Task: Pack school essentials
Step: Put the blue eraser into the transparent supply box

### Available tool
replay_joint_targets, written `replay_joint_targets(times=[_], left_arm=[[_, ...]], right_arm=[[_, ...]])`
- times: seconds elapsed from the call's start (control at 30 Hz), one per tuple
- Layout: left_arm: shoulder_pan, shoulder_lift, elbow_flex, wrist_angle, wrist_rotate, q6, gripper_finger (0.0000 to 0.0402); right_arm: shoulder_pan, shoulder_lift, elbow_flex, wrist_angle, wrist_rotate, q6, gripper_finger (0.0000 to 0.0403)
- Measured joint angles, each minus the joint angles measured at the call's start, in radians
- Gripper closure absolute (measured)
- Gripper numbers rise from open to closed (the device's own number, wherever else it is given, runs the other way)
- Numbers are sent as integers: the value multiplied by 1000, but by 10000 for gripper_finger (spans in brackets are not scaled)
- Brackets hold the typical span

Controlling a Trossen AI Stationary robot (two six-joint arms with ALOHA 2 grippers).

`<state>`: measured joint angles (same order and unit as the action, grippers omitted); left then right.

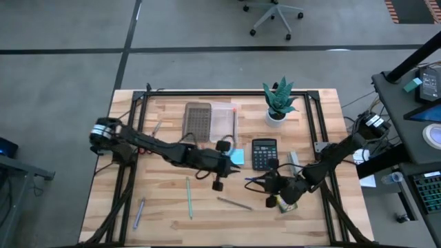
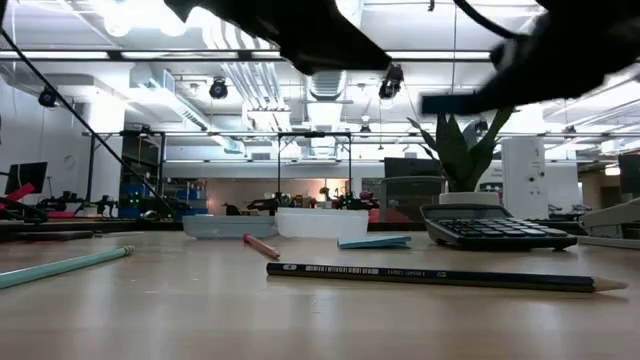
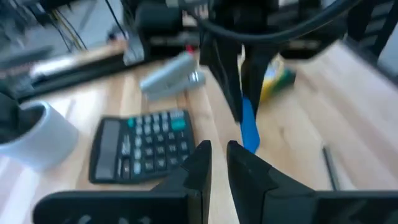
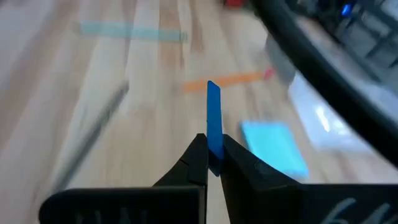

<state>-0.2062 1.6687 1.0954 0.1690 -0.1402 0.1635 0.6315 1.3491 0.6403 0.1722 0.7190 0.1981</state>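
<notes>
My right fingers (image 4: 211,163) pinch the blue eraser (image 4: 213,118), held above the tabletop (image 1: 165,213) at about five o'clock of the clear case (image 1: 223,121). My left fingers (image 3: 217,163) sit nearly together, empty. Pencils (image 1: 189,198), sticky pad (image 1: 236,157) and crayon box (image 1: 286,204) remain unpacked.

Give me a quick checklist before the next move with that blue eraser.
1. Right gripper grip on the blue eraser: ok, fingers shut on its end, eraser pointing forward.
2. Left gripper empty: ok, fingers nearly together, nothing between them.
3. Gap between the two grippers: cannot tell, they face each other closely over the table.
4. Clear pencil case open and ready: cannot tell.
5. Calculator clear of the held eraser: ok, it lies beside it.
</notes>
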Motion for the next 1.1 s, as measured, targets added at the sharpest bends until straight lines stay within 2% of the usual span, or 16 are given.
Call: replay_joint_targets(times=[0.2, 0.47, 0.63, 0.77, 1.1], left_arm=[[-10, -141, -183, 237, 14, 0, 356], [-14, -247, -333, 475, 27, 0, 272], [-6, -221, -372, 557, 27, 1, 242], [1, -172, -372, 605, 27, 1, 240], [21, -75, -360, 747, 27, 1, 240]], right_arm=[[-56, 14, -1, 256, 0, -145, 390], [-132, 14, 6, 433, -6, -226, 390], [-175, 13, 7, 487, -43, -263, 390], [-197, 13, 7, 507, -94, -264, 390], [-203, 13, 7, 514, -99, -291, 390]])
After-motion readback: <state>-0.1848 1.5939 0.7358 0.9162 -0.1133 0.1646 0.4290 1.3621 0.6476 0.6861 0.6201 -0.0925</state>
